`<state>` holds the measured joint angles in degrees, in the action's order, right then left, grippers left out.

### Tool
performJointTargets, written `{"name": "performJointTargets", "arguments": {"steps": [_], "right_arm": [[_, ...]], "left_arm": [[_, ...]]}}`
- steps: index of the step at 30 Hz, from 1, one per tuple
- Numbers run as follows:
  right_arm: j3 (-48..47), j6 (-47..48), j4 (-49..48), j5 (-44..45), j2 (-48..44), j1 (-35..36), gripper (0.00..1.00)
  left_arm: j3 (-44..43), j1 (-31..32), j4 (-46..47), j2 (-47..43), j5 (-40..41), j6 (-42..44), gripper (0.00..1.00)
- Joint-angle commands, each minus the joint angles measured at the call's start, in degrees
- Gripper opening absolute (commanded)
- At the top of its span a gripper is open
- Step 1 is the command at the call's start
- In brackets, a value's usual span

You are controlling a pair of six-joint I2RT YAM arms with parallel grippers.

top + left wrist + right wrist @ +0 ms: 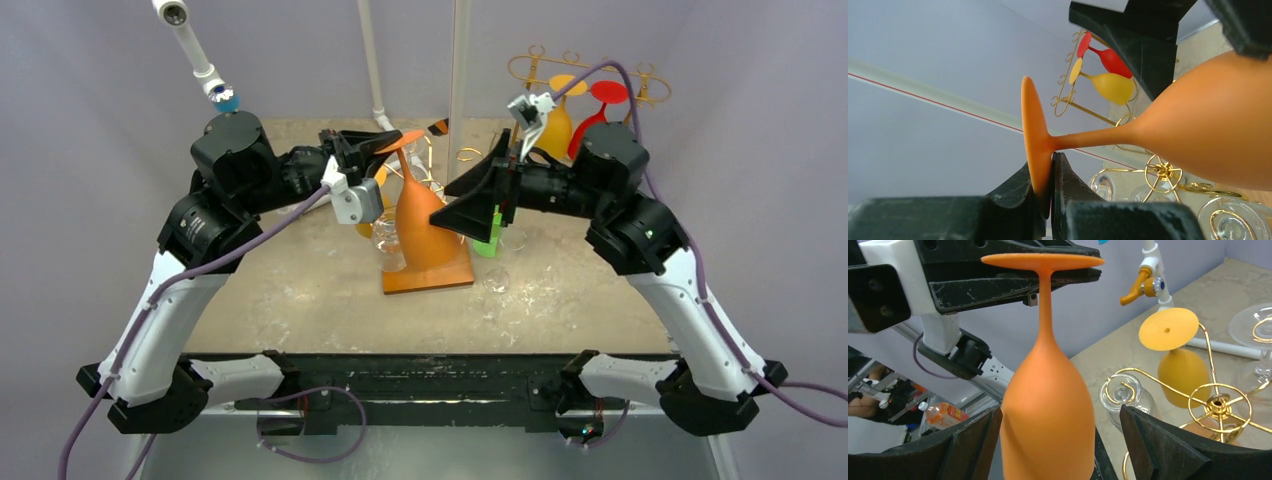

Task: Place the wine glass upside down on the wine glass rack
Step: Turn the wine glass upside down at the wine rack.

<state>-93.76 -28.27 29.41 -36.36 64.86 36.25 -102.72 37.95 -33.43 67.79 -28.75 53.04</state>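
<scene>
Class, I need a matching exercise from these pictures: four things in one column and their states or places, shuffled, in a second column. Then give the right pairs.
Column one:
1. orange wine glass
2. left gripper
3. right gripper
4. red glass

Column two:
A. open, one finger on either side of the orange bowl
B. hanging on the gold rack at the back
C. upside down, foot on top
D. shut on the rim of the orange foot

Pairs: 1-C, 2-D, 3-A, 4-B
</scene>
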Motion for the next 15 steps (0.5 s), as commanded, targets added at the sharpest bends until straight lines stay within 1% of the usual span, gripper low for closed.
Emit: {"name": "performJointTargets", "arguments": {"steps": [1,5,9,12,15], "right_arm": [[-3.3,2.9,-4.2,3.9,1.8,3.0,0.99],[-1.6,2.4,-7.4,1.6,2.4,4.2,0.99],[1.0,2.3,-9.1,0.6,3.3,7.2,0.99],[3.2,1.7,-10.7,0.7,3.6,9.9,0.99],[4.2,2.0,-9.9,3.1,4.3,12.0,0.99]], "left_arm": [[1.0,0.2,4.2,-0.9,-6.0,4.7,0.0],[1.9,0.2,4.9,-1.7,-5.9,6.6,0.0],[2.5,0.2,5.5,-2.3,-5.6,7.8,0.0],[3.6,0.2,7.2,-3.1,-5.0,8.3,0.0],[4.3,0.2,9.4,-3.6,-4.9,7.7,0.0]]}}
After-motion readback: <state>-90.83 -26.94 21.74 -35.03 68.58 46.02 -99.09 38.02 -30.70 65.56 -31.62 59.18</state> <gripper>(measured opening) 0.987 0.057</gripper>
